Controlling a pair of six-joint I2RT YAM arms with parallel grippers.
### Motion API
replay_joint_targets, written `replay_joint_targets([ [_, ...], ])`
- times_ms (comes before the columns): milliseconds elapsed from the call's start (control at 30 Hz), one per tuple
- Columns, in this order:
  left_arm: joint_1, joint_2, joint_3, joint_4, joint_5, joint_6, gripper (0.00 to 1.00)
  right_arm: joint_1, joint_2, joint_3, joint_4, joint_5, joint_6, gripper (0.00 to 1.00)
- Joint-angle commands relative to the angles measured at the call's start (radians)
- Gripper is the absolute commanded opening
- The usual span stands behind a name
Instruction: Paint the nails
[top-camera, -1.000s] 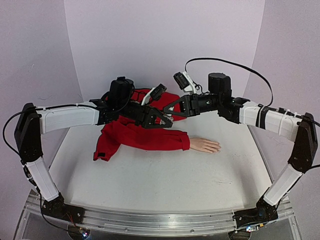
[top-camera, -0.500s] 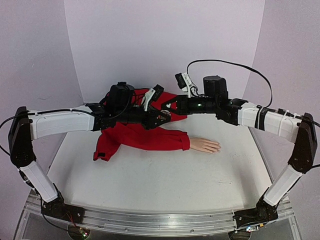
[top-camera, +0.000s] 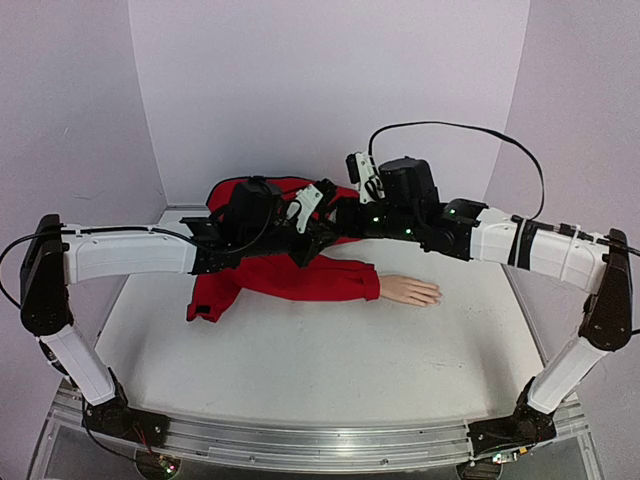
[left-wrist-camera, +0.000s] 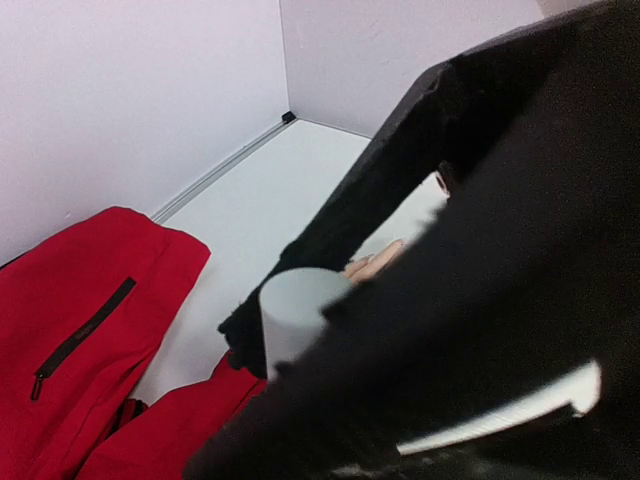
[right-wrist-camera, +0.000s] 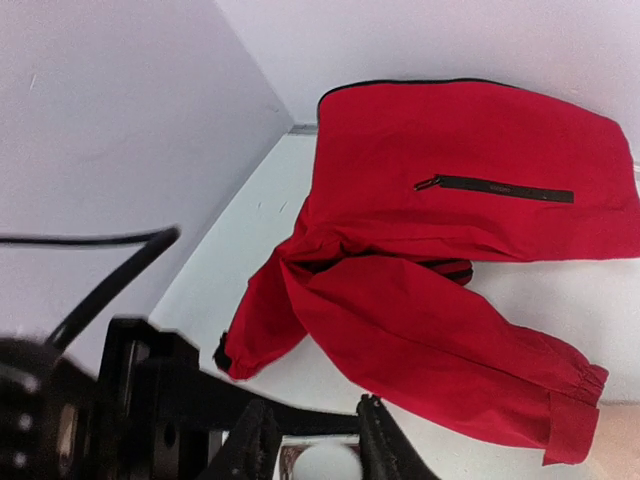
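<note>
Well apart from nails (top-camera: 435, 294), hovers back-left over jacket (top-camera: 290, 275). Holds left gripper (top-camera: 308, 238) pressed together, right gripper (right-wrist-camera: 316, 437) spread around cap (right-wrist-camera: 325, 463).

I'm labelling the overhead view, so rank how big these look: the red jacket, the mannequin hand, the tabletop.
Largest: tabletop. Then red jacket, partly covered. Smallest: mannequin hand.
</note>
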Motion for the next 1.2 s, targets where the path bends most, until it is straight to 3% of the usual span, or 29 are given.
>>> replay_joint_targets([
  [0, 0.025, -0.077, -0.042, 0.158, 0.106, -0.026, 0.00, -0.043, -0.094, 0.003, -0.061, -0.212, -0.080, 0.44],
  [200, 0.052, -0.103, -0.065, 0.117, 0.335, -0.094, 0.00, -0.172, -0.163, -0.027, -0.062, -0.584, -0.188, 0.80],
  [333, 0.087, -0.093, -0.036, 0.114, 0.615, -0.172, 0.00, -0.247, -0.164, -0.042, -0.047, -0.801, -0.203, 0.84],
  [467, 0.096, -0.041, 0.031, 0.115, 0.875, -0.241, 0.00, -0.258, -0.130, -0.022, 0.008, -0.968, -0.187, 0.71],
  [600, 0.095, 0.018, 0.096, 0.115, 1.033, -0.322, 0.00, -0.257, -0.092, -0.025, 0.115, -1.127, -0.112, 0.62],
  [700, 0.094, 0.031, 0.113, 0.115, 1.054, -0.334, 0.00, -0.256, -0.085, -0.029, 0.142, -1.152, -0.096, 0.60],
  [967, 0.094, 0.053, 0.132, 0.115, 1.067, -0.342, 0.00, -0.246, -0.065, -0.040, 0.198, -1.162, -0.055, 0.36],
  [1167, 0.094, 0.051, 0.138, 0.115, 1.061, -0.338, 0.00, -0.232, -0.039, -0.044, 0.207, -1.168, -0.056, 0.31],
])
